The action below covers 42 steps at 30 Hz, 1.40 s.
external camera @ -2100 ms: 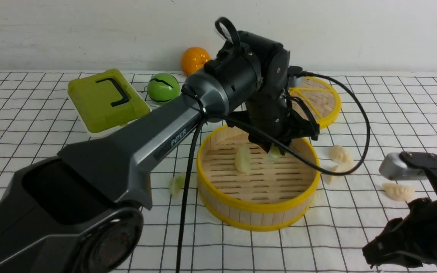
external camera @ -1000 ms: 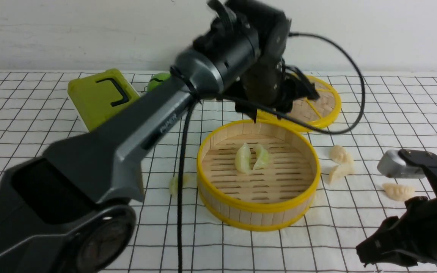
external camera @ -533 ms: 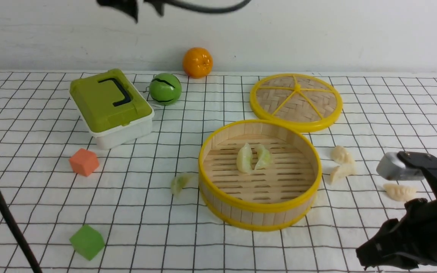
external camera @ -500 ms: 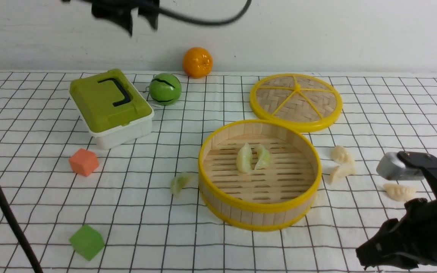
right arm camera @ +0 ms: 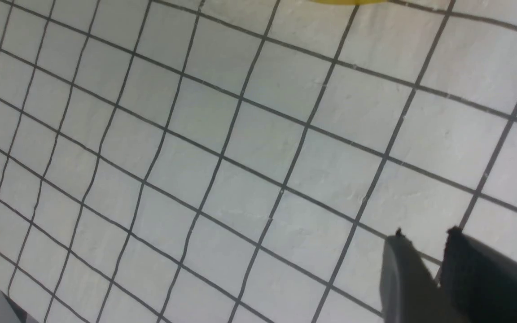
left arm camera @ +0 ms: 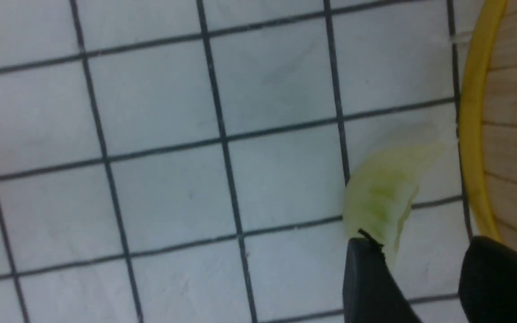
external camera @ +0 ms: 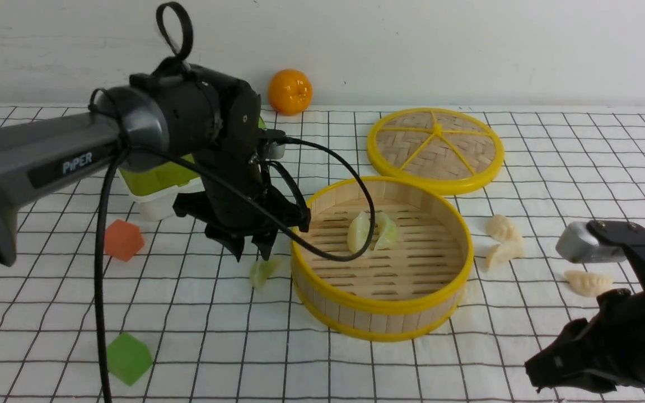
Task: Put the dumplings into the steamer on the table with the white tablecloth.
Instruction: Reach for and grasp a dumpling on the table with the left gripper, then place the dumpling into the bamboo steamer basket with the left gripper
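Cream dumplings (external camera: 501, 226): three outside steamer (external camera: 384, 307); green (external camera: 359, 232): two inside, one by spread left claw (left arm camera: 415, 251); right claw (right arm camera: 424, 240) ajar.

Left arm (external camera: 31, 159): reaches in from 9 o'clock toward centre, wrist bent sharply. Left gripper (external camera: 252, 252) points straight down, tips low. Jaws apart, nothing between; fingers (left arm camera: 366, 282) show at 5 o'clock in wrist view.
Right arm (external camera: 636, 336): low at 4 o'clock. Right gripper (external camera: 535, 375) aims toward 9 o'clock, jaws narrowly apart, empty.

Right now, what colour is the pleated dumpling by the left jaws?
Pale green dumpling; left wrist view.
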{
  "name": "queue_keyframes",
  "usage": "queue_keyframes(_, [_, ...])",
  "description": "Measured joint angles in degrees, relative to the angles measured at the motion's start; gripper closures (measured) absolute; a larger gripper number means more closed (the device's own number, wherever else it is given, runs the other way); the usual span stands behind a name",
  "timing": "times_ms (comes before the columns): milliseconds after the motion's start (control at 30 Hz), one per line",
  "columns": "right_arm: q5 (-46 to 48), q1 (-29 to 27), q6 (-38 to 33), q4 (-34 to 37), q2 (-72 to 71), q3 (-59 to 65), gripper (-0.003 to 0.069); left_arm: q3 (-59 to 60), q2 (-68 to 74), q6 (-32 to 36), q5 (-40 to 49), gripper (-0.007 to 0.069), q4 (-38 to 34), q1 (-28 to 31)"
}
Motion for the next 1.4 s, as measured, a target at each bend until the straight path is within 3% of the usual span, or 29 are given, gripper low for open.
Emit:
queue_keyframes(300, [0.0,0.0,-0.1,0.8,0.0,0.0,0.0522,0.0,4.4,2.4,-3.5,0.034,0.5,0.0])
queue_keyframes(433, [0.0,0.0,-0.1,0.9,0.0,0.0,0.0522,0.0,5.1,2.8,-3.7,0.0379,1.0,0.0])
queue_keyframes(467, [-0.1,0.0,-0.1,0.9,0.0,0.0,0.0522,0.0,5.1,2.8,-3.8,0.0423,1.4,0.0])
queue_keyframes(633, [-0.1,0.0,-0.3,1.0,0.0,0.0,0.0522,0.0,5.1,2.1,-3.6,0.0441,2.3,0.0])
queue_keyframes(833, [-0.1,0.0,-0.3,1.0,0.0,0.0,0.0522,-0.9,2.6,1.2,1.0,0.0441,4.4,0.0])
queue_keyframes(1000, [-0.2,0.0,-0.3,1.0,0.0,0.0,0.0522,-8.5,-2.7,0.8,6.3,0.0441,3.3,-0.1])
queue_keyframes(1067, [-0.5,0.0,-0.3,1.2,0.0,0.0,0.0522,-14.8,-4.6,0.2,6.3,0.0441,-2.9,-1.9])
queue_keyframes(1200, [-0.7,0.0,-0.3,2.5,0.0,0.0,0.052,-20.8,-3.8,0.1,2.5,0.0441,-7.5,-7.5])
queue_keyframes(1400, [-0.5,0.0,-0.3,2.9,0.0,0.0,0.0517,-28.6,5.4,-2.9,1.3,0.0441,-4.9,-15.7])
